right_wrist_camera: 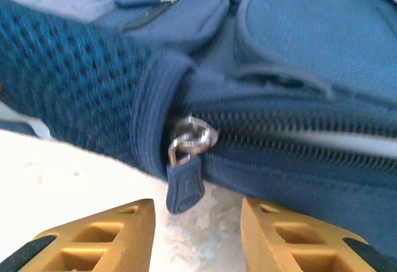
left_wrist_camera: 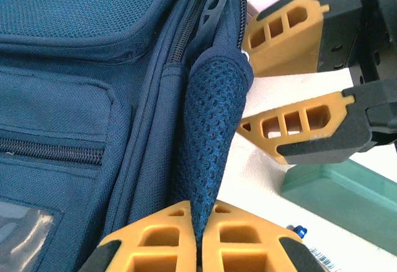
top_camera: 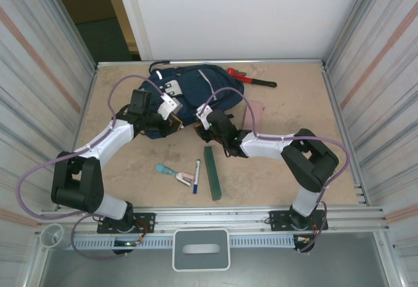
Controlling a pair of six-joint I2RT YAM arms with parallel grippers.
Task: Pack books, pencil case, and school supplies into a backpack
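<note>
2 hands are set at the near edge of the backpack (top_camera: 196, 91). The left hand (left_wrist_camera: 199, 225) is clamped shut on a mesh strap (left_wrist_camera: 211, 117) of the backpack, seemingly so that the bag is steadied. The right hand (right_wrist_camera: 195, 235) is held open and empty, its fingers spread just short of the zipper pull (right_wrist_camera: 185, 188), judged ready for the zip to be drawn. On the surface (top_camera: 294, 101) in front of the backpack, 1 green pencil case (top_camera: 212, 172), the marker (top_camera: 196, 176) and a stapler-like item (top_camera: 171, 170) lie unpacked. The pink book is seen at the backpack's right side.
</note>
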